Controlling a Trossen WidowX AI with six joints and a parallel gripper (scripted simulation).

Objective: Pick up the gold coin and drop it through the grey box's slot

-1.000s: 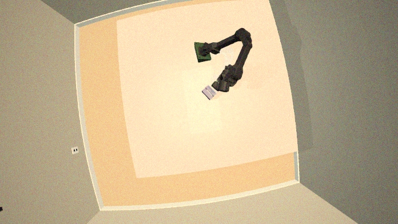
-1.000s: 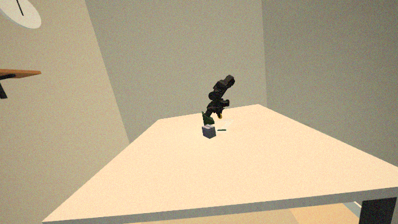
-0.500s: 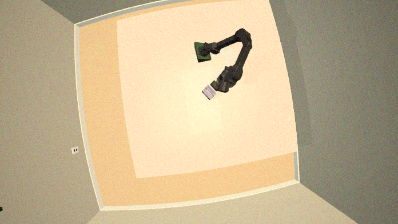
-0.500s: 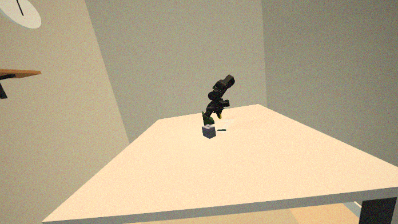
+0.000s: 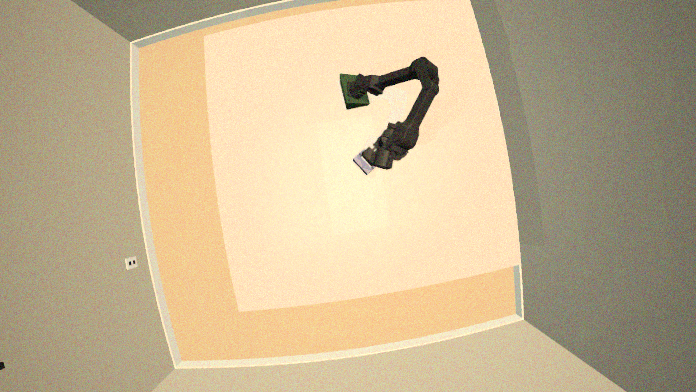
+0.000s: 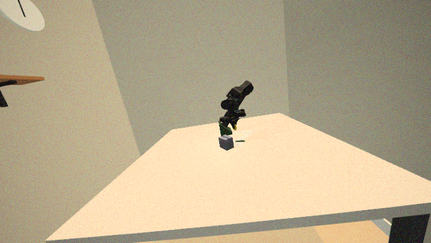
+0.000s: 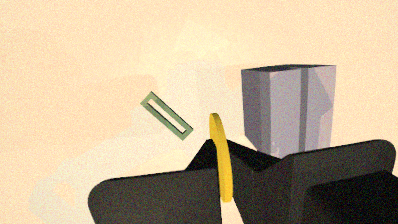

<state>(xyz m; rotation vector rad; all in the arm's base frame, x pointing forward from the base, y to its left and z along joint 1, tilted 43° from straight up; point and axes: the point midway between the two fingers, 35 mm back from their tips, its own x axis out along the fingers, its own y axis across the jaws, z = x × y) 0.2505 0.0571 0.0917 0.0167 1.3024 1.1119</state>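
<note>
Gripper [image 7: 225, 192] closed on the coin [image 7: 220, 150], fingers nearly together w/ the gold disc pinched edge-on between them, top half sticking up past the pads. Coin is out of its holder and off the worktop [image 6: 278, 173], held in the air. In wrist view the grey box [image 7: 287, 107] sits just right of the coin, a bit beyond it; slot [image 7: 303, 107] shows as a dark stripe down the lid. Green holder [image 7: 166, 115] lies flat on the worktop left of the coin, apart from the box. Exterior view: gripper [image 6: 230, 124] hangs above the box [image 6: 226, 142], not touching.
</note>
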